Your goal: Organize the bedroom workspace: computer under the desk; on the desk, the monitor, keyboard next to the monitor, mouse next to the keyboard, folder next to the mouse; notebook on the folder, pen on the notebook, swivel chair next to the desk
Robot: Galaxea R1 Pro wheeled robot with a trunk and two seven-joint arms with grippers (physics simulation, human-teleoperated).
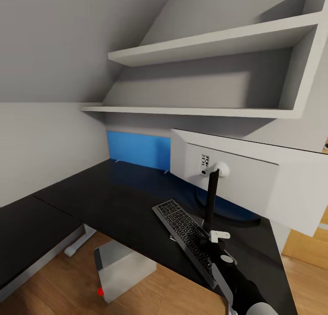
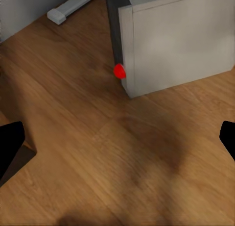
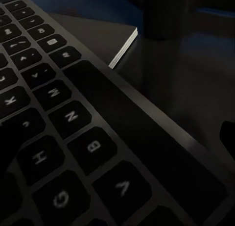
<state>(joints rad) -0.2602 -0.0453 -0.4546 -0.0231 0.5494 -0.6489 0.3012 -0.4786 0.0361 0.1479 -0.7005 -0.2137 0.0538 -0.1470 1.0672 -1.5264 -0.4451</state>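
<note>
Your right gripper [image 1: 214,247] hung low over the near end of the keyboard [image 1: 184,231], which lay slantwise on the black desk [image 1: 114,196] just in front of the monitor [image 1: 246,187]. The monitor stood with its white back toward you. In the right wrist view the keys sat close beneath the jaws, and a flat dark thing with pale page edges [image 3: 123,48], perhaps the notebook, poked out from under the keyboard's far side. Whether those jaws were open or closed, you could not tell.

Your left gripper [image 2: 117,142] stood open with nothing between its fingertips, pointing down at the wood floor [image 2: 98,152]. The computer [image 2: 176,44], red light showing, sat on the floor just ahead of those jaws, under the desk edge.

The step in hand looked like settling the keyboard beside the monitor. The next move probably called for freeing whatever lay beneath the keyboard, so lift carefully rather than drag.
</note>
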